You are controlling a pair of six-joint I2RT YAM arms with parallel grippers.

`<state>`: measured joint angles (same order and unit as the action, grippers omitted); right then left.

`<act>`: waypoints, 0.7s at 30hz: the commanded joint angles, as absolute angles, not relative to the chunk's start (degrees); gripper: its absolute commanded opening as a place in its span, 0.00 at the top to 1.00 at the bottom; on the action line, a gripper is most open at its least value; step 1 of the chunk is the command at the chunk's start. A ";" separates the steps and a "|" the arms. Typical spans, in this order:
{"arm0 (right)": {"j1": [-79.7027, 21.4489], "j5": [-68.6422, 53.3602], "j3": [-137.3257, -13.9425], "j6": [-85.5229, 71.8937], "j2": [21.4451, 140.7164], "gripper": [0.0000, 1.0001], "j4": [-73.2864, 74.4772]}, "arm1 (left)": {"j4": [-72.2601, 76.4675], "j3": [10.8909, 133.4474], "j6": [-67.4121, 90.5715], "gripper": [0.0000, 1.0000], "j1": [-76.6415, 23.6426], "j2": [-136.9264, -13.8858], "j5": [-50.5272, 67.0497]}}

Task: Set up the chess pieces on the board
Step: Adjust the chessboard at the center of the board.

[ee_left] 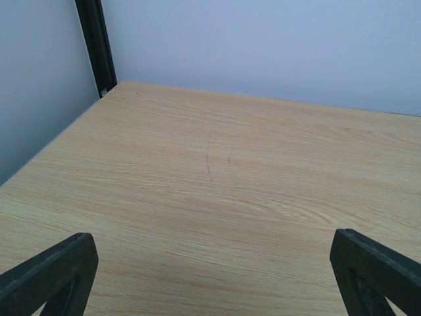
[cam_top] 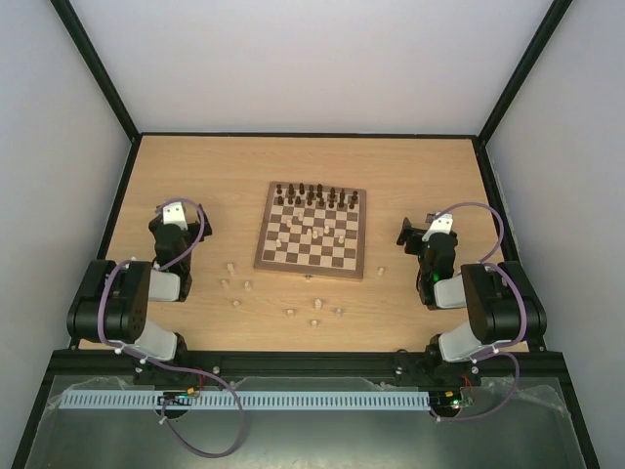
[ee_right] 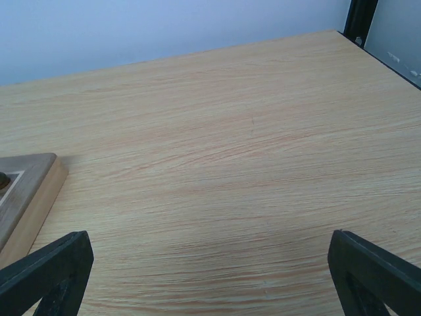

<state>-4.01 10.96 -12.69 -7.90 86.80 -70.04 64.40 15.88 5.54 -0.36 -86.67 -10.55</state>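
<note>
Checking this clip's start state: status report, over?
Both open, empty: left hand, right hand. Pale chess pieces loose on table before board, few on it. Nothing blocking.

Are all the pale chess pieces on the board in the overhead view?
No, several pale chess pieces sit scattered on the table in front of the board.

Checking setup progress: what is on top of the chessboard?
Dark brown chess pieces crowd the far rows of the square checkered wooden chessboard; a few tiny pale cream pieces stand mid-board. Nothing covers it; piece types are unreadable.
</note>
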 commanded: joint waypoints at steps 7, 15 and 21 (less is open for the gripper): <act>-3.69 11.27 -13.45 -7.48 86.92 0.01 -70.35 | 67.57 15.74 5.27 0.01 -0.44 -86.62 -10.81; -3.69 11.32 -13.45 -7.50 86.87 0.01 -70.40 | 67.59 15.68 5.27 0.00 -0.46 -86.59 -10.81; -3.89 15.85 -19.11 -10.81 77.39 0.02 -53.90 | 61.66 16.47 4.01 0.00 -5.19 -80.66 -21.62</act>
<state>-4.03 11.03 -12.93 -7.94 85.49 -67.72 64.12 15.79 5.32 -1.83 -86.06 -13.32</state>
